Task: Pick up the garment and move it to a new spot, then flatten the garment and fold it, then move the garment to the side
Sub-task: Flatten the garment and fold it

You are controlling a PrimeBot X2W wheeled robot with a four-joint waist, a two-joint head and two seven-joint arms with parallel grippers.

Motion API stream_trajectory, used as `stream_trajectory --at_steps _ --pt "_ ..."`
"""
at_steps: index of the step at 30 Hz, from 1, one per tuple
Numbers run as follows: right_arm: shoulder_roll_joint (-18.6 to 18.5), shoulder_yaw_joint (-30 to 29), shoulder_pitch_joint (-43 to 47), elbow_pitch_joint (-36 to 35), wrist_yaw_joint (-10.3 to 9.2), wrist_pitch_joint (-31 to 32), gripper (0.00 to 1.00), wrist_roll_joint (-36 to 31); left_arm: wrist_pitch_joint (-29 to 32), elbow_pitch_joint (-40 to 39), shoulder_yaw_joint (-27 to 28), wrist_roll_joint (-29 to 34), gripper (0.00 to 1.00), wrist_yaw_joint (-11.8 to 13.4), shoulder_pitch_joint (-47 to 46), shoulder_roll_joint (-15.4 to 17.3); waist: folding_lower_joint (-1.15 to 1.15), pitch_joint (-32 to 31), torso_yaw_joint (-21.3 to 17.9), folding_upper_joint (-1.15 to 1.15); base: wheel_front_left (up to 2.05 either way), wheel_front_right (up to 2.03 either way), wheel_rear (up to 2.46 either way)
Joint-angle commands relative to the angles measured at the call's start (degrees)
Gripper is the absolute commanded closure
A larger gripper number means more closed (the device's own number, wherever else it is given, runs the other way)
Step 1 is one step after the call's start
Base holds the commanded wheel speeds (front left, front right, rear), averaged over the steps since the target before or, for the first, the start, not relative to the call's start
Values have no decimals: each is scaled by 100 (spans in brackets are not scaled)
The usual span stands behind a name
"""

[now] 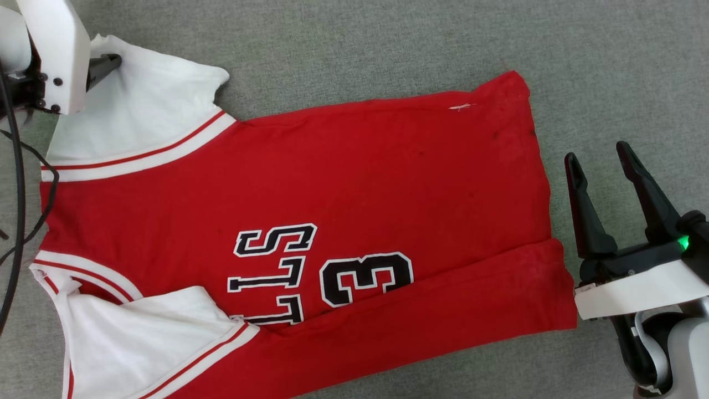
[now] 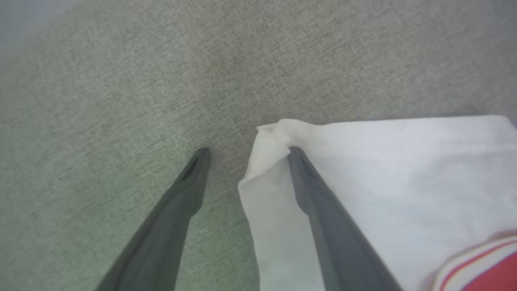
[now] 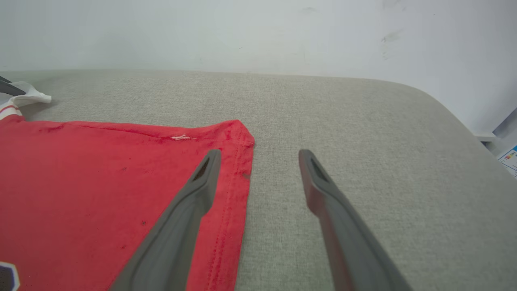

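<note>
The garment [image 1: 360, 177], a red jersey with white sleeves, lies spread on the grey surface, collar end to the left and hem to the right. Its near long edge is folded up over the lower part of the black letters and the "3" [image 1: 365, 277]. My left gripper [image 1: 108, 62] is at the far white sleeve [image 2: 404, 182]. It stands open [image 2: 249, 150], one finger on the sleeve's curled corner, the other on bare surface. My right gripper [image 1: 597, 152] is open just right of the hem. In the right wrist view [image 3: 260, 152], one finger is over the red hem corner [image 3: 238, 137].
The grey padded table [image 3: 343, 113] ends at a pale wall [image 3: 242, 32] behind and rounds off at its right corner. Black cables [image 1: 19, 194] hang along the left side beside the left arm's white housing [image 1: 55, 44]. Bare surface lies beyond the hem.
</note>
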Motion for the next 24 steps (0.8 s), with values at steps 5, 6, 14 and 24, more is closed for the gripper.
stream_trajectory --at_steps 5,6,14,24 --pt "6 2 -95 36 -4 -22 0 31 291 141 -293 24 53 -30 172 -59 -1 27 8 0 0 0 0" --pt "-7 0 -108 36 -4 -12 0 33 316 137 -317 -3 100 -34 210 -70 -1 19 13 0 0 0 0" --pt "-348 -109 -396 -98 -4 278 0 6 -408 -86 -305 55 100 -35 130 -197 -1 -207 243 0 0 0 0" --pt "-1732 421 -1345 -7 -5 2384 0 765 -1509 -562 -403 144 100 -36 204 -328 -1 -717 742 0 0 0 0"
